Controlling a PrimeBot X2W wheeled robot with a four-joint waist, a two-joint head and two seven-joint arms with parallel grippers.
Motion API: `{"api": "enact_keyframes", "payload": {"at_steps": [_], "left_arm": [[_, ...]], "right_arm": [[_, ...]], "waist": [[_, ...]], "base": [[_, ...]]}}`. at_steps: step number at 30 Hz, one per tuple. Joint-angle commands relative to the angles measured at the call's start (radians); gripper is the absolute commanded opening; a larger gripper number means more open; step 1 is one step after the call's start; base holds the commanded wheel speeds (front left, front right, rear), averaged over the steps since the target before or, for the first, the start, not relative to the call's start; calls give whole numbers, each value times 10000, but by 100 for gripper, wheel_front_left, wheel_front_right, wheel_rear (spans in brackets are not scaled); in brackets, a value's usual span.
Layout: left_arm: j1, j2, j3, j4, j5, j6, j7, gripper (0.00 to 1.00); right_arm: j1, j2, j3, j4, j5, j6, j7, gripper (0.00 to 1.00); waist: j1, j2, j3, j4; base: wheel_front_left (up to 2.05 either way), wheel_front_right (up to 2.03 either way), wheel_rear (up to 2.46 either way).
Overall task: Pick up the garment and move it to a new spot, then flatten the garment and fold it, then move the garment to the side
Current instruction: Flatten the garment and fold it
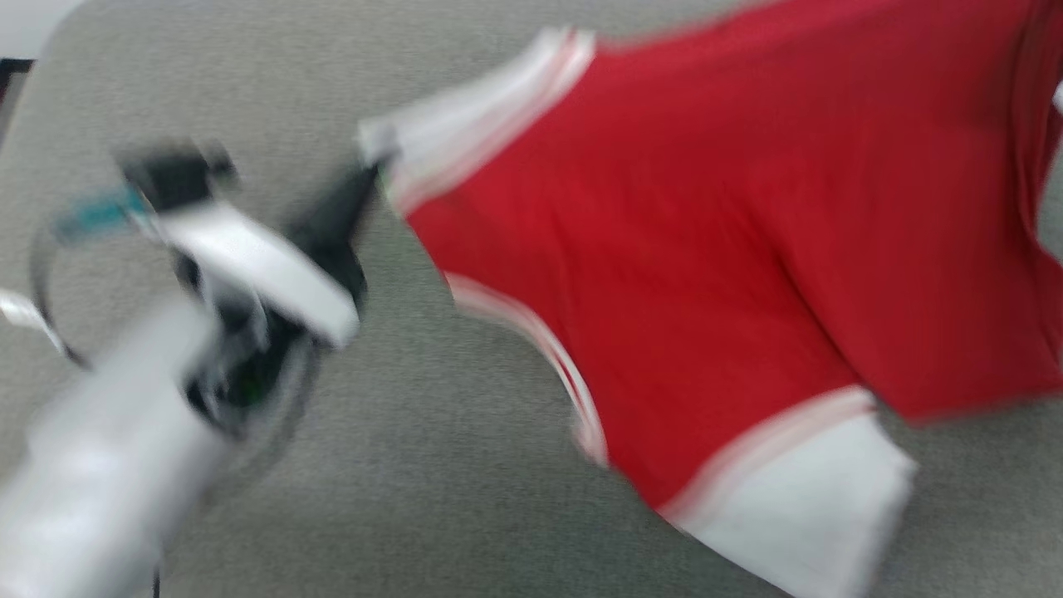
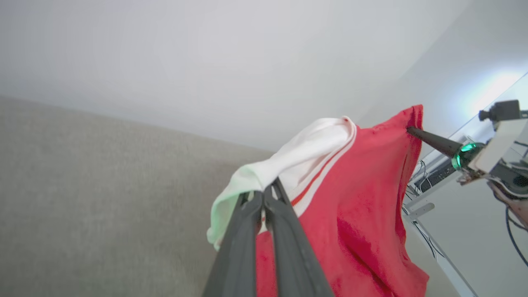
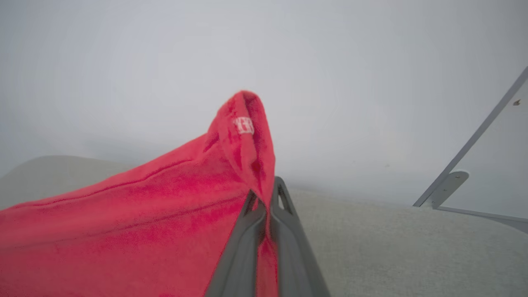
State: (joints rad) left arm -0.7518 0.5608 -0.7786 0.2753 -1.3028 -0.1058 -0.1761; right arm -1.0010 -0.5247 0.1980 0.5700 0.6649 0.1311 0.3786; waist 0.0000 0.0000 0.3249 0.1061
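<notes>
Above the grey tabletop point(image 1: 415, 498), the garment point(image 1: 706, 249) hangs stretched between the robot's two arms. Its long axis runs across the tabletop from the robot's left to its right, with the white-panelled ends toward the left and the red edge toward the right. The pale left forearm point(image 1: 100, 465), blurred, angles up over the tabletop. The left gripper point(image 1: 375, 170) is clamped on a white striped corner. The right gripper point(image 3: 266, 193) is pinched tight on a red fold bearing a small white label point(image 3: 244, 125).
</notes>
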Motion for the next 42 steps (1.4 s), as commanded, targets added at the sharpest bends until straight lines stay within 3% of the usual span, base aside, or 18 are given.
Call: {"api": "enact_keyframes", "payload": {"at_steps": [1, 11, 16, 21, 24, 31, 42], "left_arm": [[-339, -27, 171, 125, -53, -46, -8, 0], [-5261, -1130, 1937, 3331, -1086, -218, 147, 0], [-7459, -1376, 2529, 4757, -1316, -245, 113, 0], [-8448, -1513, 2603, 4765, -1431, -232, -18, 0], [-7644, -1496, 1919, 4365, -1145, -234, 94, 0], [-5171, -1370, 1511, 3118, -1817, -238, -184, 0], [614, -680, 898, -220, -2332, -242, -815, 0]], "right_arm": [[-216, 44, -105, 109, -116, -7, -145, 0], [-3250, 1249, -1427, 1805, -1457, -8, -2436, 0], [-4616, 1769, -1844, 2584, -1924, -17, -3528, 0], [-5312, 1986, -2052, 3464, -2326, -28, -4329, 0], [-4945, 2068, -1715, 4037, -2345, -27, -4434, 0], [-3283, 2128, -669, 4040, -1758, -7, -4384, 0], [1134, 1120, 953, 1663, 387, -4, -3586, 0]], "waist": [[0, 0, 59, -158], [0, 0, 852, -1094], [0, 0, 1030, -1400], [0, 0, 1150, -1476], [0, 0, 1199, -1342], [0, 0, 1092, -1225], [0, 0, 417, -907]], "base": [[0, 0, 0], [0, 0, 0], [0, 0, 0], [0, 0, 0], [0, 0, 0], [0, 0, 0], [0, 0, 0]]}}
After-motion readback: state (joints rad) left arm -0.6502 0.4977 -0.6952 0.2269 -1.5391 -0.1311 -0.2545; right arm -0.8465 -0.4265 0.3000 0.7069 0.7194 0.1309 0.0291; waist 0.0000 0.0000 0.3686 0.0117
